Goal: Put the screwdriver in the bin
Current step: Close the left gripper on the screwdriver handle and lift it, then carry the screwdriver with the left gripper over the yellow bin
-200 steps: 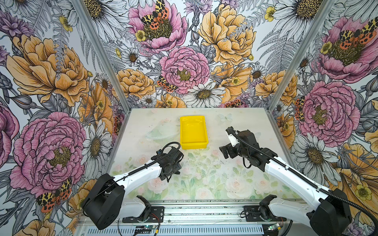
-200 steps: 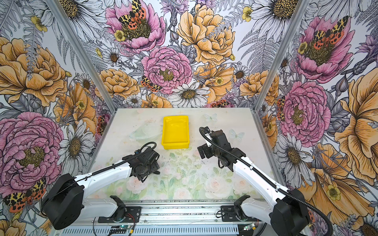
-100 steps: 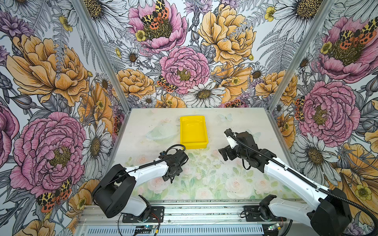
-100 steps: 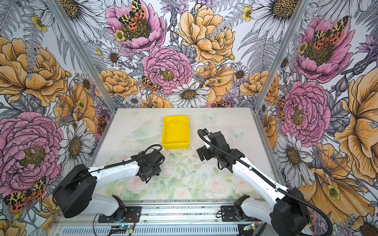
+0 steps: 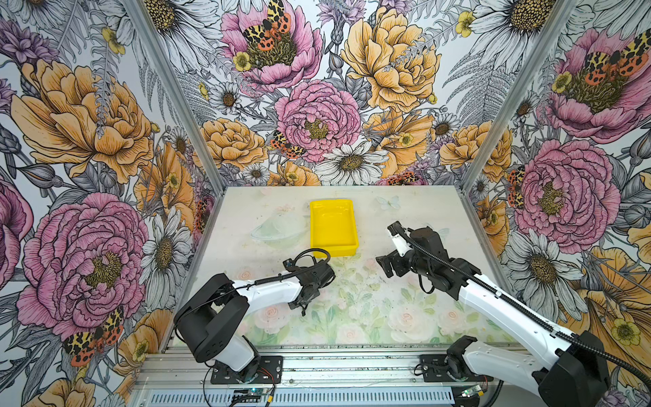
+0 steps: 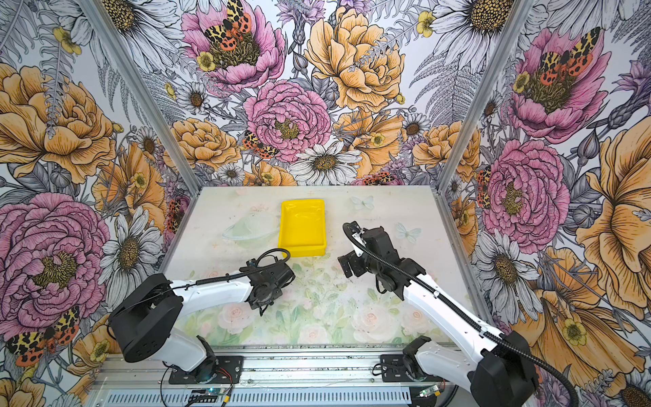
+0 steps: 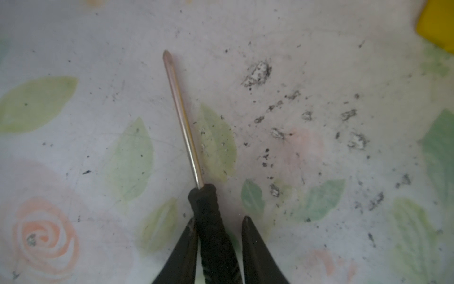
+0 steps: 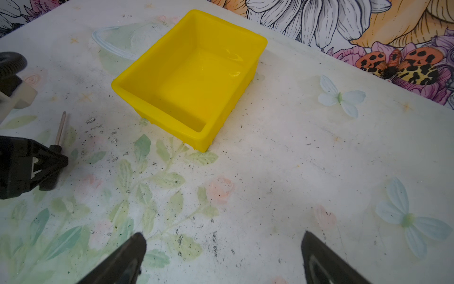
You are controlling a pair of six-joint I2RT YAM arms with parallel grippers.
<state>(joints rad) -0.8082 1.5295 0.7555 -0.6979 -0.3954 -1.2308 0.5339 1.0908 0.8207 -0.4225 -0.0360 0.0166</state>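
though set close around the ribbed black handle of the slim, thin-metal-shafted screwdriver (image 7: 188, 137), left gripper (image 7: 219, 218): one tapered finger touching, true pinch cannot tell. lying on gritty floral tabletop (image 7: 319, 61), 7 o'clock from glossy bright yellow rectangular plastic bin (image 5: 334, 251). right gripper (image 8: 224, 234) spread wide.

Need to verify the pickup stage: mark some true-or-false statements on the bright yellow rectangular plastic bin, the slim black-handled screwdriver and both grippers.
1. The bright yellow rectangular plastic bin is empty. True.
2. The slim black-handled screwdriver lies in the bin. False: it is outside, its handle between the left gripper's fingers.
3. The right gripper is open and holds nothing. True.
4. The bin stands nearer the robot's bases than the grippers. False: both grippers are on its near side.
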